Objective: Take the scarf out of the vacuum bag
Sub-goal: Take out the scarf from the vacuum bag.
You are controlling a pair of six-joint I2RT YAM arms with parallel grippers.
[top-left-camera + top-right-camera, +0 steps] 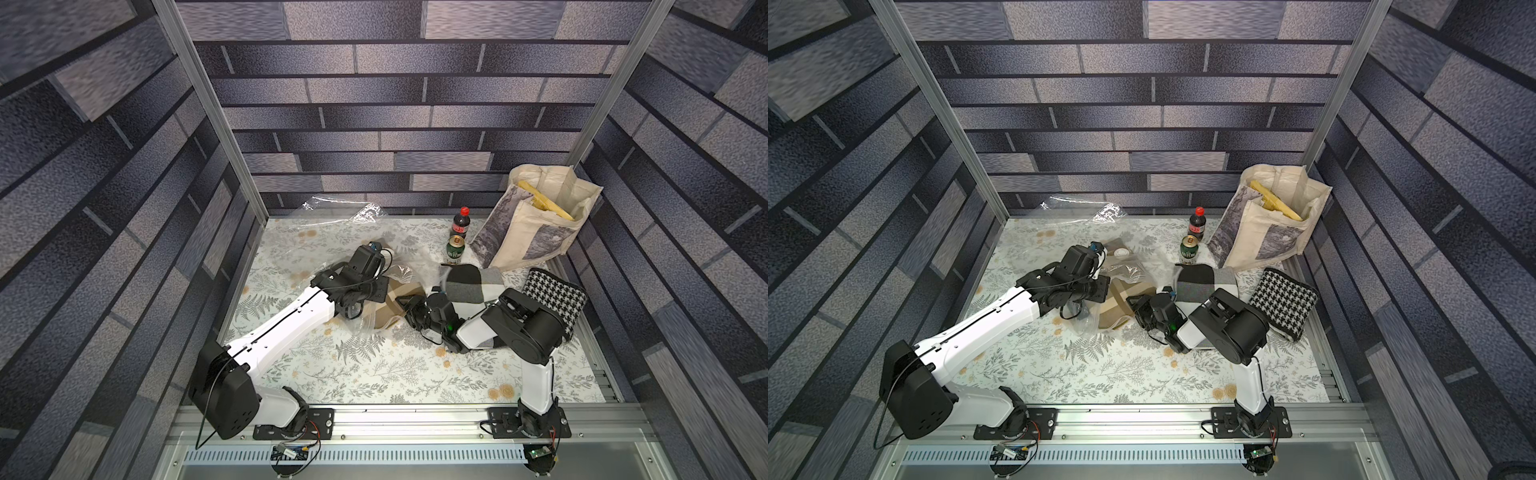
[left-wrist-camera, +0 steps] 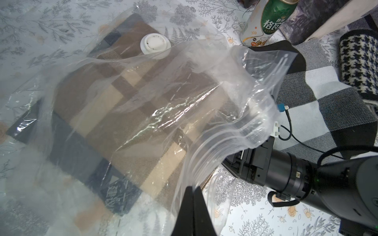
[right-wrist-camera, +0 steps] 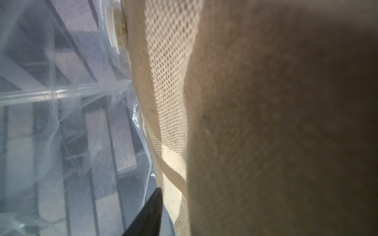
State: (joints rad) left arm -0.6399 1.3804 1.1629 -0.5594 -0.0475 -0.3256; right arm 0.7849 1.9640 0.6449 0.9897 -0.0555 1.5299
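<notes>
Left fingers (image 2: 187, 206) clamp the rim of the vacuum bag (image 2: 255, 96), propping its mouth open for the right fingers (image 3: 149, 212), pressed against the brown checked scarf (image 1: 405, 289) inside at mid-frame. The right fingers stand about half open.

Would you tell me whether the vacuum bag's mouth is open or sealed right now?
Open: the left wrist view shows the vacuum bag gaping at its mouth, the left gripper pinching one lip.

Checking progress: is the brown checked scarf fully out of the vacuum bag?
No; the brown checked scarf lies inside the clear vacuum bag, beneath its white valve cap.
</notes>
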